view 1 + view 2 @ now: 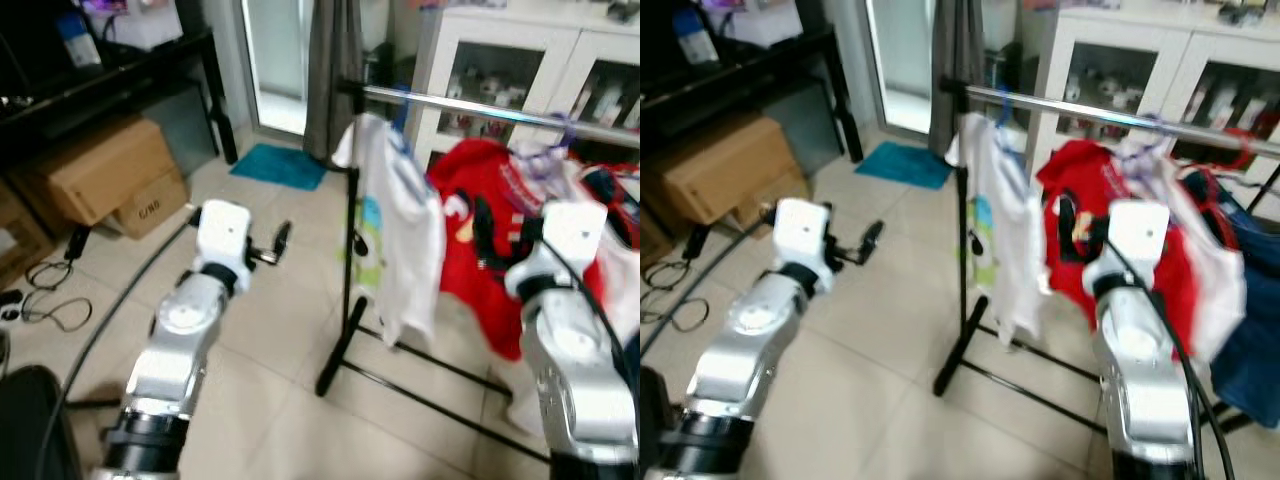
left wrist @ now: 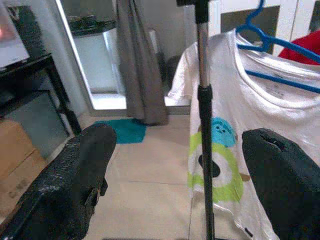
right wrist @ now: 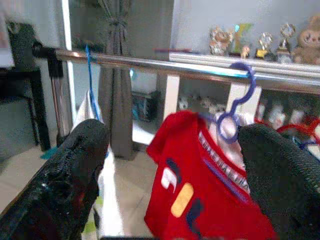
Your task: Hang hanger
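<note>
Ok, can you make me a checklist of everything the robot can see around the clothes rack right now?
Surface: tiled floor, pale.
Job's things: clothes rail holding white shirt on blue hanger, red shirt on purple hanger.
Clutter: cardboard boxes, teal mat.
Grippers: left gripper open, facing the rack's post; right gripper open, facing the red shirt.
Cables: cables on floor.
Surroundings: white cabinet, grey curtain.

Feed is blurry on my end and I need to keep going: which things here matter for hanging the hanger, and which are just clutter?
For the job:
- metal rail
- purple hanger with the red shirt
- blue hanger carrying the white shirt
- right end effector, open
- left end effector, open

Lying about:
- cardboard boxes
- teal mat
- floor cables
- white cabinet
</note>
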Controlling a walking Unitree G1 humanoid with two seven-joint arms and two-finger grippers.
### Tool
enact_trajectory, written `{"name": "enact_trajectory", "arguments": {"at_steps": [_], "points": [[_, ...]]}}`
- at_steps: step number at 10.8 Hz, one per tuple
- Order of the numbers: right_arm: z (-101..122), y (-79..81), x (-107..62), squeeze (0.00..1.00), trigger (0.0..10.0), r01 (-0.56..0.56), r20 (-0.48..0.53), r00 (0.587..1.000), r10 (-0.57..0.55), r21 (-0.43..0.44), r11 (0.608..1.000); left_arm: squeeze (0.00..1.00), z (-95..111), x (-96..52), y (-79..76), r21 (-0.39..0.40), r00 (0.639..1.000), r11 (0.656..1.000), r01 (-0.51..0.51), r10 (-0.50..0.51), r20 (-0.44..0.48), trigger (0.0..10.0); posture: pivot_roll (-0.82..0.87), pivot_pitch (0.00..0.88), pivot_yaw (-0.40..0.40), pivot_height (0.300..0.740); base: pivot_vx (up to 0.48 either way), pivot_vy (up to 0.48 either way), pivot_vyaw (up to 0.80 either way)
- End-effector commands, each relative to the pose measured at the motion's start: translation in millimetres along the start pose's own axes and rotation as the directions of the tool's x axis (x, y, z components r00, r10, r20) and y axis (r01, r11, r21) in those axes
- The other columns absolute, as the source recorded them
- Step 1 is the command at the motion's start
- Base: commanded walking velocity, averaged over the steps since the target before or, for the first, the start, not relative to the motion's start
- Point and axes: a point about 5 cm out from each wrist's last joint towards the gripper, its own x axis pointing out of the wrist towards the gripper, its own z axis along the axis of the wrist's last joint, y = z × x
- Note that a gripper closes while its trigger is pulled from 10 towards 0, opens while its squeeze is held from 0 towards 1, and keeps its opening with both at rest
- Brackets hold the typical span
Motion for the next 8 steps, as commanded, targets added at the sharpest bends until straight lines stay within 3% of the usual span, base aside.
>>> {"name": "enact_trajectory", "arguments": {"at_steps": [1, 5, 8], "points": [[-4.7, -5.0, 1.5, 1.00, 10.0, 0.010, -0.022, 1.000, -0.011, -0.021, 1.000, 0.33, 5.8, 1.3, -3.4, 0.008, 1.000, 1.000, 0.011, -0.011, 0.025, 10.0, -0.06, 0.000, 0.054, 0.740, 0.000, -0.480, 0.00], [-8.1, 0.5, 3.9, 1.00, 10.0, 0.011, -0.042, 0.999, -0.011, -0.008, 1.000, 0.33, 10.3, 2.9, -4.2, 0.047, 0.999, 0.998, 0.034, -0.036, 0.034, 10.0, -0.06, 0.000, 0.068, 0.740, 0.000, -0.480, 0.00], [-12.1, 0.5, 1.9, 1.00, 10.0, 0.019, -0.067, 0.998, -0.020, -0.009, 1.000, 0.32, 15.4, 6.9, -7.1, 0.014, 0.997, 0.999, 0.031, -0.032, 0.071, 10.0, -0.07, 0.000, 0.077, 0.740, 0.000, -0.461, 0.00]]}}
